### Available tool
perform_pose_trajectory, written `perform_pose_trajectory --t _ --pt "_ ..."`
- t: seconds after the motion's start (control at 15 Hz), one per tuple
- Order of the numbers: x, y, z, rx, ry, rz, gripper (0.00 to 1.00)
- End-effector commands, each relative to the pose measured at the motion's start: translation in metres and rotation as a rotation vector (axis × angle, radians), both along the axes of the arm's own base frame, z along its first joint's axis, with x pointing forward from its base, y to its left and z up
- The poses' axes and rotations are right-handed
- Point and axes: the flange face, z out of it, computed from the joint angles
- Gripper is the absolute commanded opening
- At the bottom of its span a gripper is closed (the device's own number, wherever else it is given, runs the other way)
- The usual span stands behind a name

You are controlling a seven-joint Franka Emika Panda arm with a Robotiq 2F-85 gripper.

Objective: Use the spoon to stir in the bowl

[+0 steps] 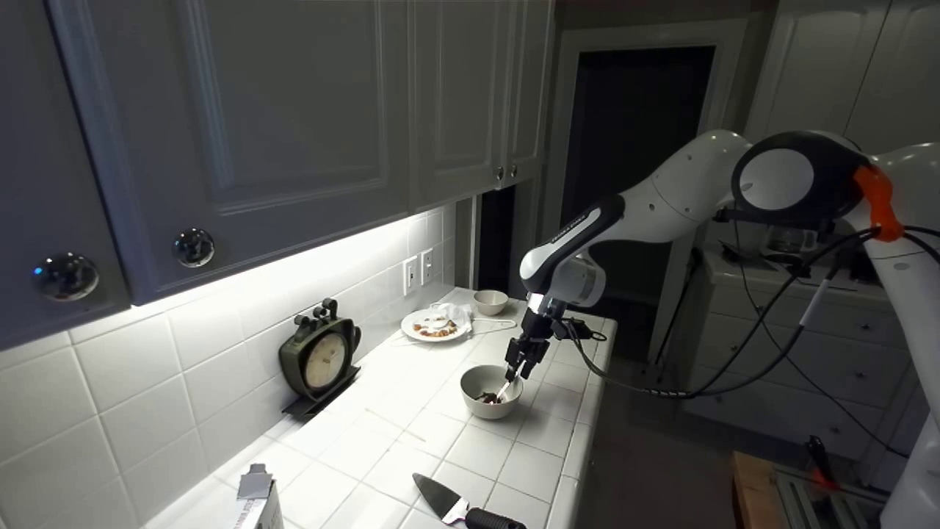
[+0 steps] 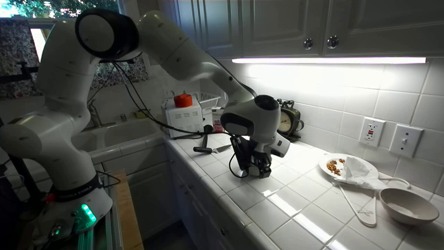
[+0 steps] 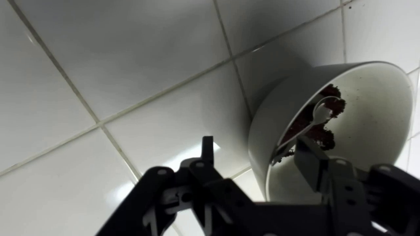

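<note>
The bowl (image 1: 486, 411) stands upright on the tiled counter in an exterior view, with dark crumbly stuff inside. It also shows in the wrist view (image 3: 279, 108). In an exterior view my gripper (image 2: 262, 170) hides most of it. The slender pale spoon (image 3: 321, 114) lies in the bowl, its head on the dark reddish stuff and its handle leaning to the near rim. The spoon shows as a thin bright line in an exterior view (image 1: 504, 389). My gripper (image 3: 255, 141) is open, one finger outside the bowl and one over its inside, with the rim and handle end between them.
A plate (image 1: 409, 328) with food and a crumpled napkin (image 2: 357, 168), a smaller pale dish (image 2: 409, 210) and a white hanger-like item (image 2: 369, 220) lie beyond. A cake server (image 1: 440, 498), green scale (image 1: 323, 360) and box (image 1: 258, 507) stand around. The counter edge (image 1: 584, 433) is close.
</note>
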Motion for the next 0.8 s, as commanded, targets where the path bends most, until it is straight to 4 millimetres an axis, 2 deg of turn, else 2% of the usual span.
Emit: perform_pose_trajectory --t 0.0,0.13,0.2,0.4,0.73 --pt "0.0057 -0.0065 -0.0016 0.012 -0.007 -0.021 0.45" --pt "0.0071 -0.0077 0.0001 0.008 -0.013 -0.021 0.25" --pt "0.0081 -0.0082 0.0008 0.007 -0.015 -0.021 0.22" --pt "0.0101 -0.0096 0.0046 0.002 -0.023 -0.02 0.2" --pt "0.0088 -0.0082 0.0074 -0.002 -0.027 -0.015 0.26"
